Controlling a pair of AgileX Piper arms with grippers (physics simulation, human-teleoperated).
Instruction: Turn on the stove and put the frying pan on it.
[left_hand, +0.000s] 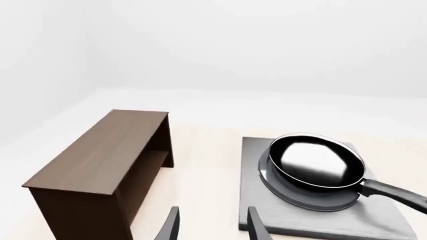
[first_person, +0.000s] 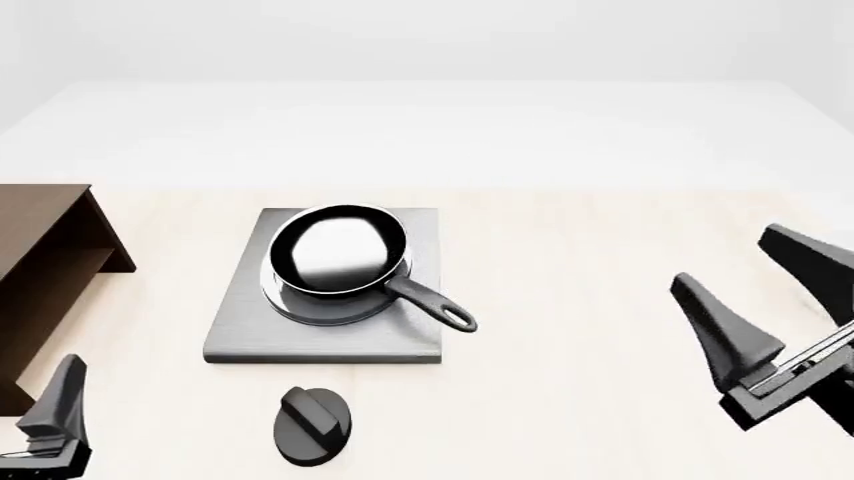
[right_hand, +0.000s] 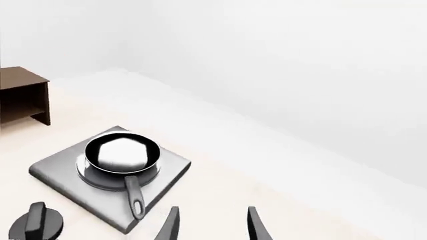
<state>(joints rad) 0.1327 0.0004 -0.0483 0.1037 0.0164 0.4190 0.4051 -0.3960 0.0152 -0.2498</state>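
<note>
Pale table (first_person: 587, 250): frying pan (first_person: 338, 250) on stove (first_person: 240, 325); both end effectors spread, nothing legible.

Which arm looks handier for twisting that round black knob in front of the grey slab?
Probably the left: its open pincer sits nearer the round black knob than the open right pincer, which is far across the table.

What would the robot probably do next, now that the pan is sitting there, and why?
Probably nothing more with the frying pan: it already rests on the stove's burner rings, and both grippers, left and right, are open and well away from it. Whether the knob has been turned cannot be told; if not, the left gripper, nearer to it, should move over the knob.
</note>
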